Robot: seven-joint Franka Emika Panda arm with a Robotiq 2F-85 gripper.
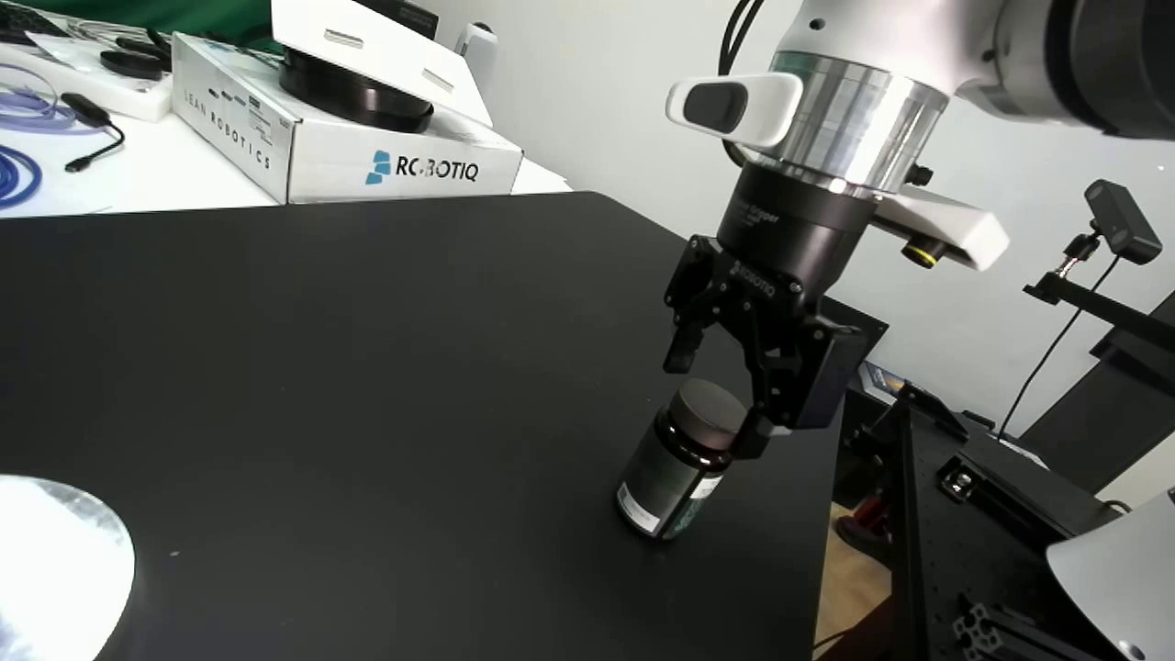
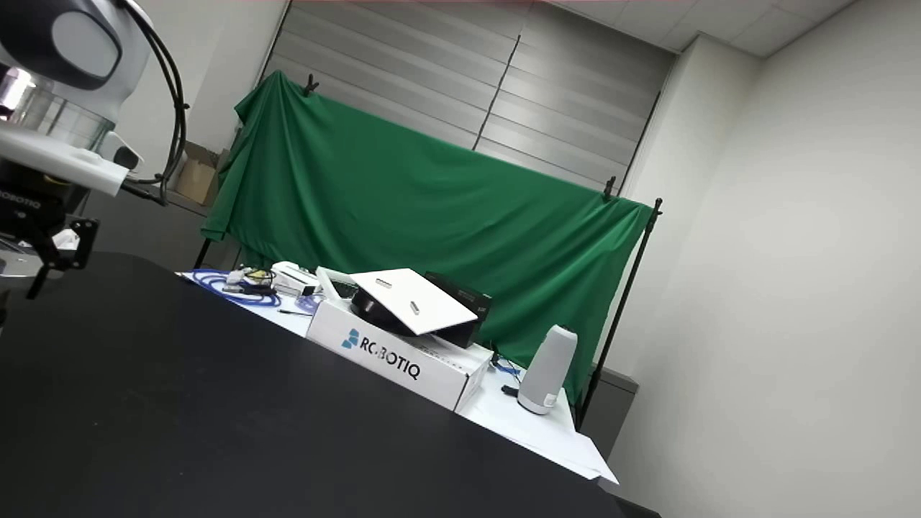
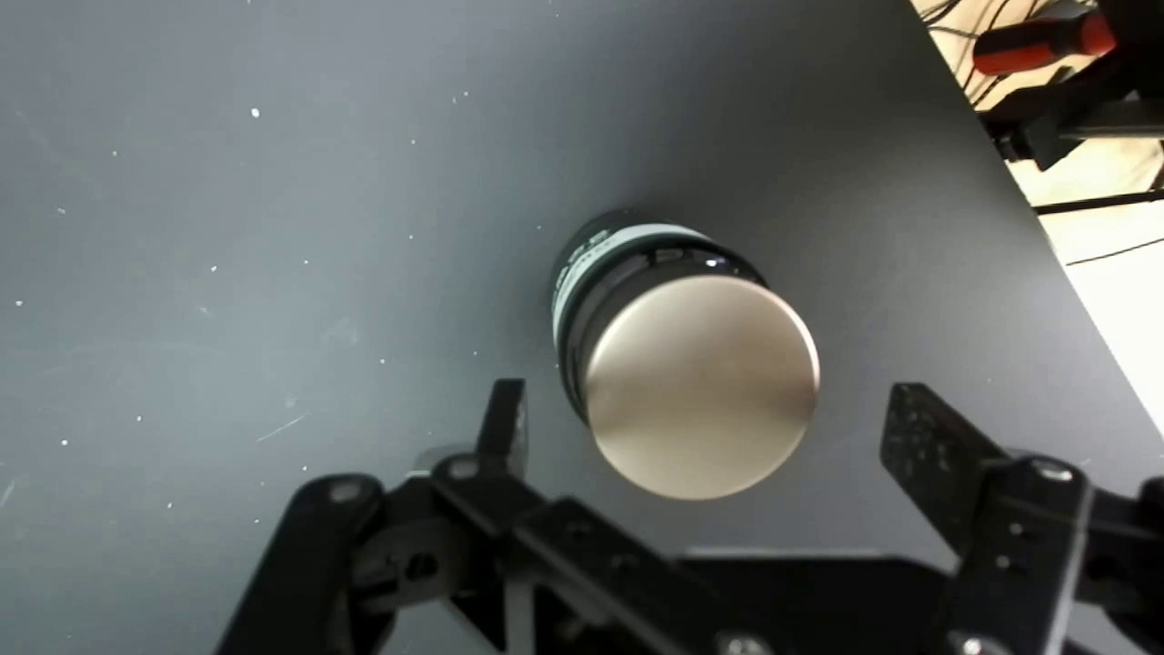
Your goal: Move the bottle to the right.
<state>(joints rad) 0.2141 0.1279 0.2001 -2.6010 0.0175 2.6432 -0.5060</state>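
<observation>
The bottle (image 1: 668,477) stands upright on the black table, close to the table's edge in an exterior view. It has a dark glossy body, a label and a flat brownish-grey cap. In the wrist view the bottle (image 3: 702,391) shows from above, its round cap towards the camera. My gripper (image 1: 716,402) is open just above the bottle, a finger on either side of the cap. In the wrist view the gripper (image 3: 707,409) has gaps between both fingers and the cap. At the left edge of an exterior view only part of the gripper shows, and the bottle cannot be made out.
The black table (image 1: 367,386) has its edge beside the bottle, with a dark frame (image 1: 955,551) beyond it. A white round object (image 1: 60,569) is at the near left. A Robotiq box (image 1: 404,165) stands on a white table behind; it also shows in an exterior view (image 2: 388,363).
</observation>
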